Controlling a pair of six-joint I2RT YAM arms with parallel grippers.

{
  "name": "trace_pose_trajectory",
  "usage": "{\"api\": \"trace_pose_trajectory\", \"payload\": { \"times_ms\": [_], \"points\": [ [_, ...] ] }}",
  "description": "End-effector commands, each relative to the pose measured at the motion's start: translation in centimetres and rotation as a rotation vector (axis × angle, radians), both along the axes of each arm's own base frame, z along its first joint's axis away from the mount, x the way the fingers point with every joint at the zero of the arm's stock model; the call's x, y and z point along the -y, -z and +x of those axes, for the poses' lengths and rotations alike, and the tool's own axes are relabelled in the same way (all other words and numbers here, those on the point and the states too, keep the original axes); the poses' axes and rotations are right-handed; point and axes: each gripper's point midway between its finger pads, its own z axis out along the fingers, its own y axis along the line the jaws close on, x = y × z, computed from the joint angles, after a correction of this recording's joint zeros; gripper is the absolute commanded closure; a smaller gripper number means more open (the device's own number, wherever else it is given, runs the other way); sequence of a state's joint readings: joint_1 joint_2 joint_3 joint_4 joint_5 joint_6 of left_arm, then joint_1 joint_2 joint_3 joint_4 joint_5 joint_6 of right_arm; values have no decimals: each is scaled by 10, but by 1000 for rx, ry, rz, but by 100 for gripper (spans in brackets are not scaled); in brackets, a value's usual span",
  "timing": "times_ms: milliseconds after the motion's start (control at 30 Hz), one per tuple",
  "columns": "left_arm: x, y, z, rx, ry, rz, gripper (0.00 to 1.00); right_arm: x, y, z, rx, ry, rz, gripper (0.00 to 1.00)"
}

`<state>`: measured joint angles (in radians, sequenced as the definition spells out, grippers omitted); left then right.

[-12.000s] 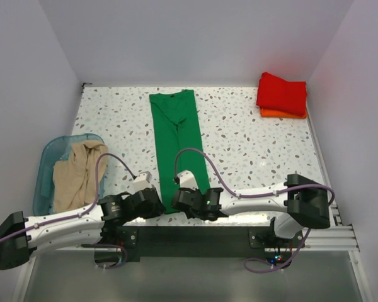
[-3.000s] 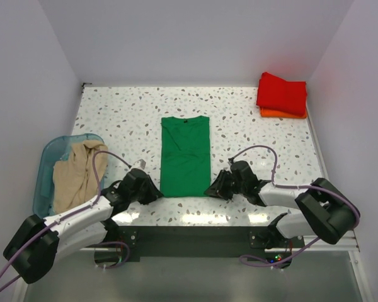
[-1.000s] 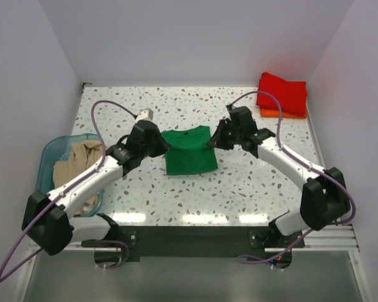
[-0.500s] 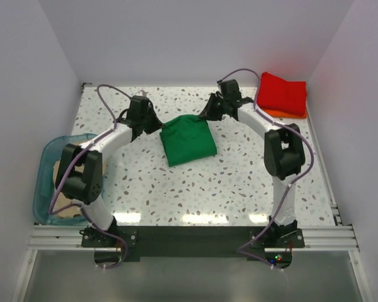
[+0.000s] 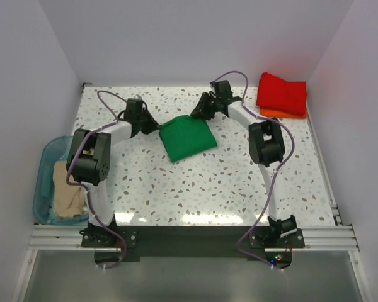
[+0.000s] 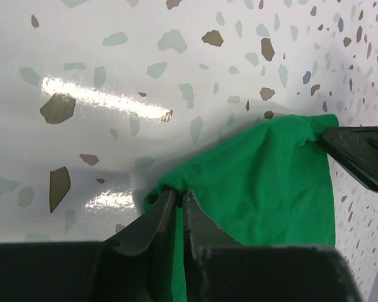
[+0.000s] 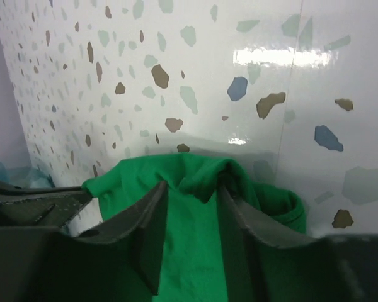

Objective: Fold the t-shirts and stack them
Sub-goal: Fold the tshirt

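Green t-shirt (image 5: 187, 139): a long strip earlier, now a small folded square, skewed, lying farther up the table (image 5: 239, 182).
Left gripper (image 5: 155, 126), right gripper (image 5: 195, 116): moved from the near edge out to the shirt's far corners, the left pinching cloth, the right with fingers parted about it.
Beige t-shirt (image 5: 66, 195): seemingly sunk lower in the bin (image 5: 45, 165).

A folded green t-shirt (image 5: 187, 139) lies as a skewed square on the far middle of the speckled worktop (image 5: 239, 182). The left end effector (image 5: 156, 128) meets its left corner and the right end effector (image 5: 193, 116) its far corner, both arms stretched out low. In the far right corner a folded red t-shirt (image 5: 282, 93) sits on an orange t-shirt (image 5: 285, 114). A crumpled beige t-shirt (image 5: 68, 195) lies in a teal bin (image 5: 45, 165) at the left edge
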<state>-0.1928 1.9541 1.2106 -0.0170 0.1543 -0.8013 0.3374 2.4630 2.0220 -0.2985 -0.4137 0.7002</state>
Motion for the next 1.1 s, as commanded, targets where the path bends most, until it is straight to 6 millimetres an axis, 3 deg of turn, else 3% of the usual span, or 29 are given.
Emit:
{"api": "trace_pose_trajectory", "payload": {
  "times_ms": [0, 33, 133, 167, 200, 233, 400, 433, 467, 600, 633, 700, 800, 833, 900, 933, 1067],
  "points": [
    [-2, -41, 32, 141, 0, -47, 82, -1, -62, 23, 146, -3, 61, 57],
    [-5, -44, 32, 148, -3, -46, 72, 3, -65, 24, 157, 4, 46, 53],
    [-19, -68, 32, 192, -24, -12, 52, 15, -81, 23, 185, 24, 23, 43],
    [-21, -74, 31, 203, -22, 2, 50, 22, -82, 22, 178, 34, 2, 41],
    [-21, -77, 29, 208, -18, 6, 48, 25, -97, 20, 214, 32, -18, 40],
    [-22, -89, 28, 227, -17, 7, 47, 31, -95, 18, 211, 49, -46, 40],
    [-16, -107, 14, 230, -10, 35, 48, 46, -109, 0, 238, 63, -94, 39],
    [-10, -113, 10, 243, -1, 40, 51, 48, -99, -9, 215, 57, -107, 39],
    [-5, -116, 7, 245, 10, 38, 53, 49, -108, -14, 229, 56, -100, 39],
    [28, -117, -6, 252, 70, 26, 67, 41, -105, -40, 229, 22, -104, 41],
    [43, -113, -13, 246, 99, 23, 73, 41, -92, -50, 206, 11, -121, 41],
    [59, -110, -17, 248, 121, 9, 78, 32, -92, -60, 216, -7, -117, 43],
    [82, -92, -24, 229, 158, -12, 88, 23, -68, -80, 170, -38, -129, 46],
    [90, -77, -28, 202, 175, -8, 92, 24, -53, -89, 135, -42, -138, 48],
    [97, -62, -31, 182, 182, -12, 95, 18, -41, -97, 131, -52, -138, 52],
    [100, -42, -35, 144, 189, -4, 95, 21, -27, -104, 102, -48, -153, 54],
    [105, 3, -49, 53, 197, -15, 99, 29, 10, -122, 18, -36, -180, 56]
  ]
}}
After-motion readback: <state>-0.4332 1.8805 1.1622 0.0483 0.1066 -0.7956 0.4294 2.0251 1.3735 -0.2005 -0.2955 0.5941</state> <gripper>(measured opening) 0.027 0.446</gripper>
